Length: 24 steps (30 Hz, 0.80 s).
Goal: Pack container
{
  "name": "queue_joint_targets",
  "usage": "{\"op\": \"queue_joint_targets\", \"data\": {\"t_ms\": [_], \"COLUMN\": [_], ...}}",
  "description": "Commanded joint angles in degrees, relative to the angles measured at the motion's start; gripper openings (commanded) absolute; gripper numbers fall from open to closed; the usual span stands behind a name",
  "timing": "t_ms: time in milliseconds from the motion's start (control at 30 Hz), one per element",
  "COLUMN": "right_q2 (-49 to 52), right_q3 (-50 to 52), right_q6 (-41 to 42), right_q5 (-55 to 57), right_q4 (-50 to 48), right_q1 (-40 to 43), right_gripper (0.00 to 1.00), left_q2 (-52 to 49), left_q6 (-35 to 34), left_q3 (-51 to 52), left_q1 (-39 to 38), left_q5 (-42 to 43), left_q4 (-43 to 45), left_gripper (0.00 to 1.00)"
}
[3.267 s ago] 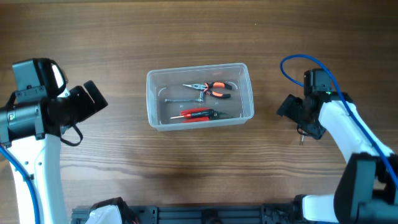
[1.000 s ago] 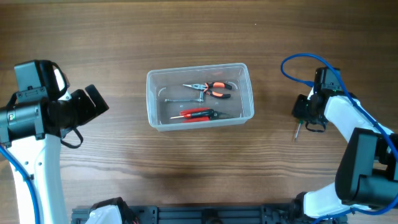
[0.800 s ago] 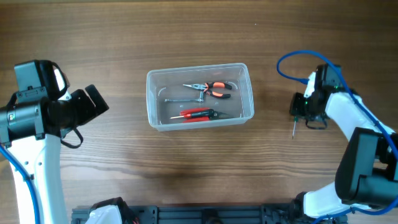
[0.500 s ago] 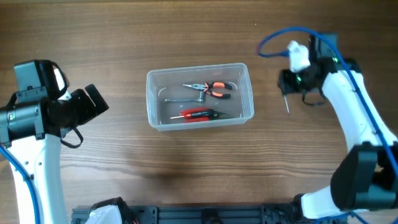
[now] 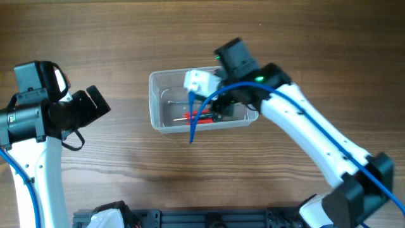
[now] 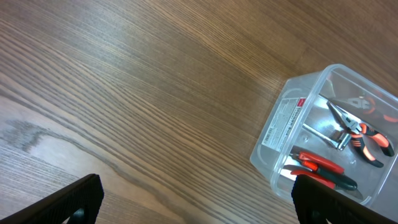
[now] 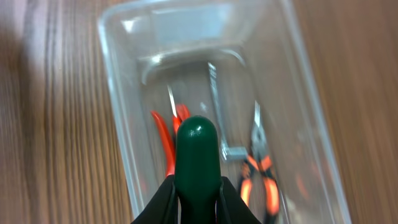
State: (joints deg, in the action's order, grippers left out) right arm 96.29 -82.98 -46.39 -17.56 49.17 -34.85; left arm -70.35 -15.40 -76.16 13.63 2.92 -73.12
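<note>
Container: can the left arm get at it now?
Probably yes: only bare table separates the left gripper from the container, though the right gripper holds a green-handled tool over it.

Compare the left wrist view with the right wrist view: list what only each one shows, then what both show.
Only the left wrist view: the open left tool and a white label on the outer wall of the container.
Only the right wrist view: the right tool shut on a green handle, held over the container.
Both: the container with orange pliers, a red-handled item and a metal wrench inside, on the wood table.
</note>
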Motion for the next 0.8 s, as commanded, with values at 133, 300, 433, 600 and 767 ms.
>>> {"op": "queue_joint_targets", "data": {"t_ms": [133,300,433,600,767], "right_q2": [10.5,15.1,18.4,21.1,21.1], "right_q3": [-0.3,-0.3,-0.3,-0.3,-0.3], "right_q6": [-4.6,-4.7,-4.7,-4.4,-1.5], "right_q5": [-7.0,-10.4,-11.5,-11.0,-7.7], "right_q4": [-4.7,-7.8,-9.7,-10.1,-10.8], "right_q1": [-3.0,-3.2,-3.2,-3.2,-3.2], "right_gripper": [0.06,0.06,0.06,0.21,0.45], "left_q2": [-0.2,-0.2,-0.2,-0.2,-0.2], "left_q6": [-0.5,-0.5,-0.5,-0.5,-0.5], "left_q3": [-0.8,-0.8,-0.8,-0.8,-0.8], "left_q1": [0.3,0.3,0.3,0.3,0.3], "left_q5": [0.7,0.7,0.7,0.7,0.7], "left_q4": [0.2,0.2,0.2,0.2,0.2], "left_gripper": [1.00,1.00,1.00,1.00,1.00]}}
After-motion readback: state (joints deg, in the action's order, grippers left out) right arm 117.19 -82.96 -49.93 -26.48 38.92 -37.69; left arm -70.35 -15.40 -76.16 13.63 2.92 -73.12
